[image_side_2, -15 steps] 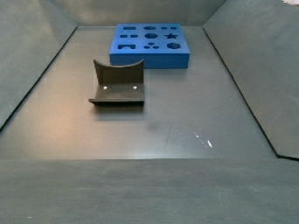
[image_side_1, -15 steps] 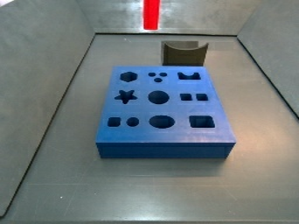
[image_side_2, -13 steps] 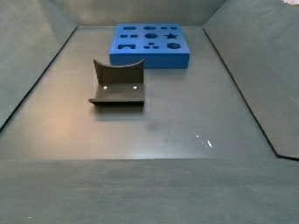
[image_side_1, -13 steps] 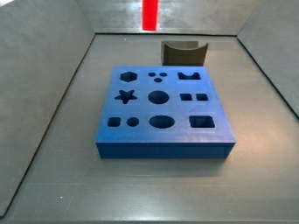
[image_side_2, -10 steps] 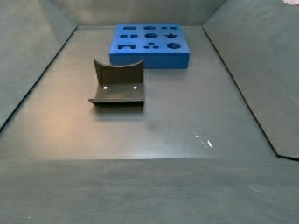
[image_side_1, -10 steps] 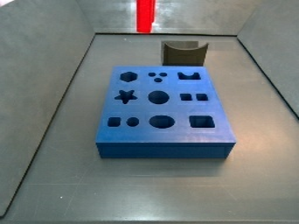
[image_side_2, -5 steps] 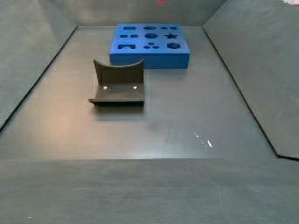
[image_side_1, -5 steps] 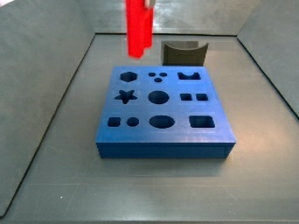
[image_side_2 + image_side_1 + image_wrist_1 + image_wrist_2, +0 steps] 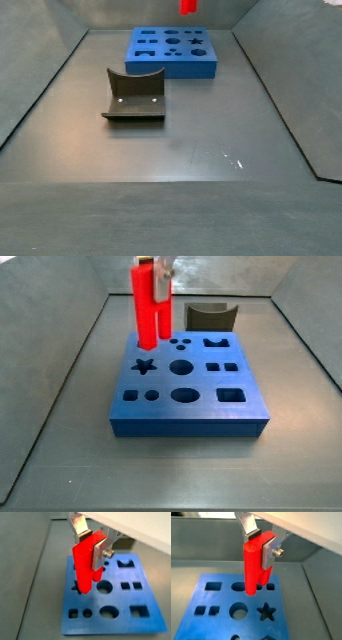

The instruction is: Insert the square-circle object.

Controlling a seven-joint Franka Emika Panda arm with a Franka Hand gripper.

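Note:
The square-circle object (image 9: pixel 146 308) is a bright red, long peg of two joined bars. It hangs upright in my gripper (image 9: pixel 159 270), which is shut on its upper end. Its lower tip is still well above the left part of the blue board (image 9: pixel 187 426), near the star hole. In both wrist views the silver fingers clamp the peg (image 9: pixel 86 564) (image 9: pixel 254 561) from both sides, with the gripper (image 9: pixel 90 542) (image 9: pixel 260 542) over the board (image 9: pixel 123 598) (image 9: pixel 221 598). In a side view only the peg's lower end (image 9: pixel 189 6) shows at the picture's edge, above the board (image 9: pixel 174 68).
The dark fixture (image 9: pixel 210 314) stands behind the board, near the back wall; in a side view it (image 9: pixel 134 96) sits on the grey floor in front of the board. Grey sloping walls enclose the floor on all sides.
The gripper has come down with the red peg and moved over the board's left part. The board and fixture have not moved.

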